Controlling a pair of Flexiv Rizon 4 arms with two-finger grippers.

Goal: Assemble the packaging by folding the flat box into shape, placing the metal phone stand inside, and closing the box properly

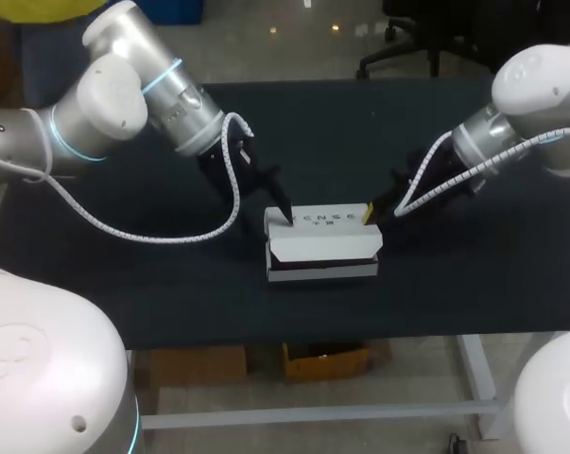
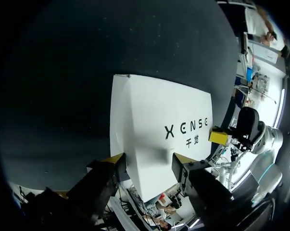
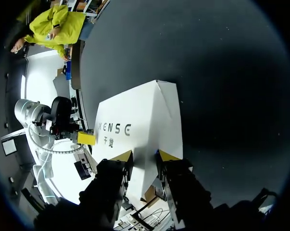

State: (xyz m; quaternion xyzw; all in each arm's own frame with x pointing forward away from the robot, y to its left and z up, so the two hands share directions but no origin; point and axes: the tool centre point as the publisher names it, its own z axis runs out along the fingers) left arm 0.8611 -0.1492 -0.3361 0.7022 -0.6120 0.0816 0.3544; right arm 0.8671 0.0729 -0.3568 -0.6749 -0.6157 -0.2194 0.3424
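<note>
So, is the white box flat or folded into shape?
Folded: the white box shows a printed top face and a front wall. Whether its lid is tucked in, cannot tell.

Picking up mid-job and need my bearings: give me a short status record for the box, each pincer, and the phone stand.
box: white, folded into shape, printed top panel up, at mid-table
box front: a dark gap shows along the lower front edge, so it may not be fully closed
left pincer: at the box's left end
right pincer: at the box's right end
grip: cannot tell for either
phone stand: not visible
table: dark surface
</note>
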